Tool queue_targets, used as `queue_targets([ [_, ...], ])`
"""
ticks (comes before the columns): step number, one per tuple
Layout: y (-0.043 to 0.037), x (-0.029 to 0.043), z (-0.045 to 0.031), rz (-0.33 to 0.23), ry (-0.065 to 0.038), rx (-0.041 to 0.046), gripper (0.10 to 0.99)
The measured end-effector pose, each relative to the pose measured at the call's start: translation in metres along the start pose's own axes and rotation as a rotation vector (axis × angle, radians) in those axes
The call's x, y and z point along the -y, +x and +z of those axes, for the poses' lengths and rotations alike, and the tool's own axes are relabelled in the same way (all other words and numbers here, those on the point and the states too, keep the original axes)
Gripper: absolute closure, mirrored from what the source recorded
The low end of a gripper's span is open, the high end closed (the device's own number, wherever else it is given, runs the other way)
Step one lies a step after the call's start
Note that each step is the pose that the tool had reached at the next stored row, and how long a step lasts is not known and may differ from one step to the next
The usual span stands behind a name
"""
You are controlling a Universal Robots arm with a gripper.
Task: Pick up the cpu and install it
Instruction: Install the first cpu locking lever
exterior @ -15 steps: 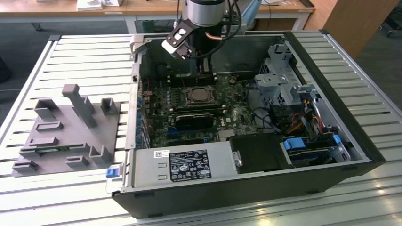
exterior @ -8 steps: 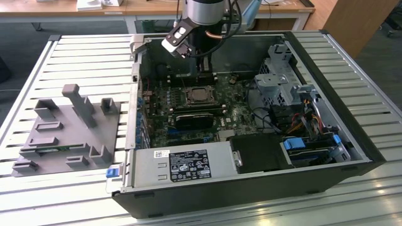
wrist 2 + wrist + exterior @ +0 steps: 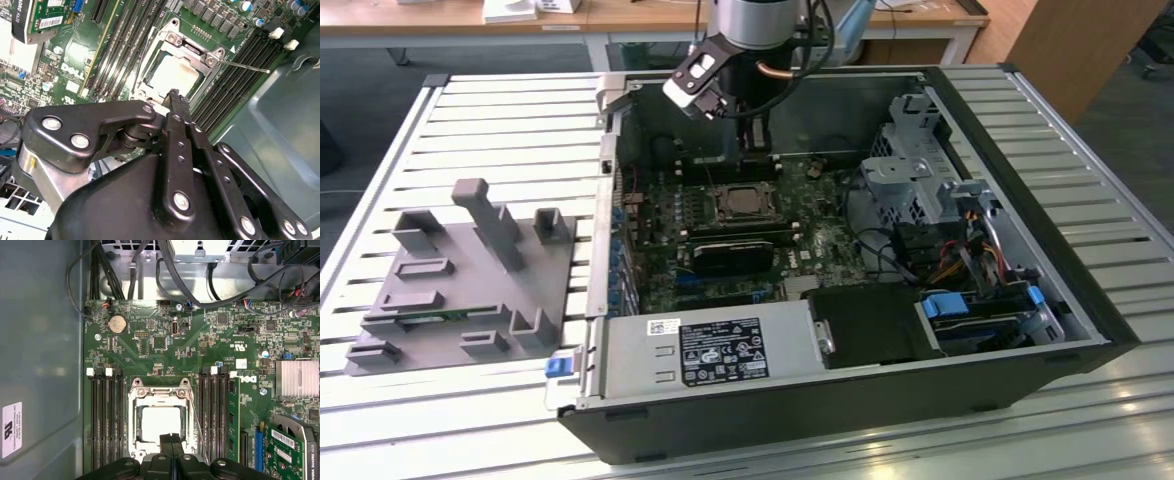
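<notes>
Table [image 3: 1107, 150]: pale metal surface of parallel slats, spanning the exterior view. Two items rest directly on it. The open computer case [image 3: 854, 420] (black shell, interior facing up) lies flat across the middle and the exterior view's right. The grey moulded fixture [image 3: 454, 290], with upright posts and shallow pockets, lies at the exterior view's left. It sits near the case, with a narrow strip of slats between them.

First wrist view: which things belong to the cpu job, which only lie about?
Job: shiny silver-grey square cpu, silver metal socket frame, black gripper.
Lying about: round silver coin battery, ribbed silver heatsink, black cables.
</notes>
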State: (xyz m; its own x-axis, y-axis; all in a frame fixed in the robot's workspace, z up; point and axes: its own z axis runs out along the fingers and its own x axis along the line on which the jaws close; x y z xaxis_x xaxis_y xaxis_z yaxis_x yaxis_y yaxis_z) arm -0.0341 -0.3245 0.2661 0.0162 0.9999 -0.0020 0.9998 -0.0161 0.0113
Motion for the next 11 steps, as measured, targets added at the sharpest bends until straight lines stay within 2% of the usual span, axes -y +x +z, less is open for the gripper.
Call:
queue_targets([
  [11, 0.0, -0.0001, -0.0059, 0.0, 0.0, 0.0, 0.98],
])
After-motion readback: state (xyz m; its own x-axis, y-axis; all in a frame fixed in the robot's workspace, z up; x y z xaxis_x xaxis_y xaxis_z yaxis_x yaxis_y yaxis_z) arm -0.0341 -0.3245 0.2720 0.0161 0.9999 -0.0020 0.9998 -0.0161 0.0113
